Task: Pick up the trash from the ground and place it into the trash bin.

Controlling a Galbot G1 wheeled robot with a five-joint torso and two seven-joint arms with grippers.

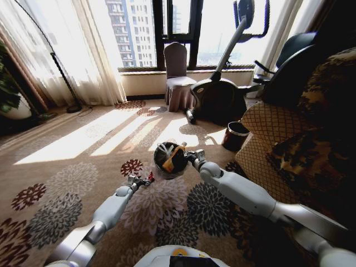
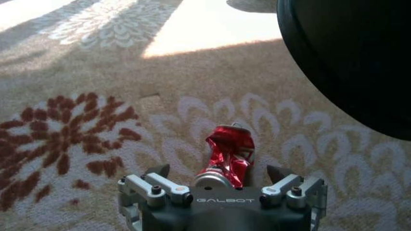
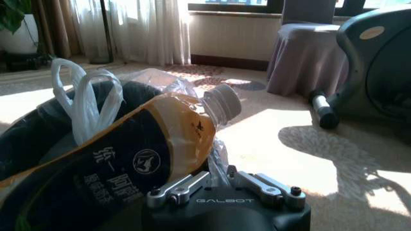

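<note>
A crushed red can [image 2: 228, 156] lies on the flowered carpet, and my left gripper [image 2: 220, 172] is open with one finger [image 2: 160, 172] on each side of it, neither touching. In the head view the can [image 1: 149, 177] lies just left of the trash bin [image 1: 167, 167]. The bin is a small black bucket with a crinkled plastic liner [image 3: 86, 103]. An orange-labelled bottle [image 3: 138, 161] with a grey-white cap leans in it, neck up. My right gripper [image 1: 194, 156] is at the bin's right rim, close beside the bottle [image 1: 171, 156].
A patterned sofa [image 1: 278, 139] fills the right side, with a dark round basket [image 1: 236, 136] on the floor in front of it. Farther back stand an exercise machine [image 1: 219, 97] and a covered chair [image 1: 178, 78]. Open carpet stretches left toward the curtains.
</note>
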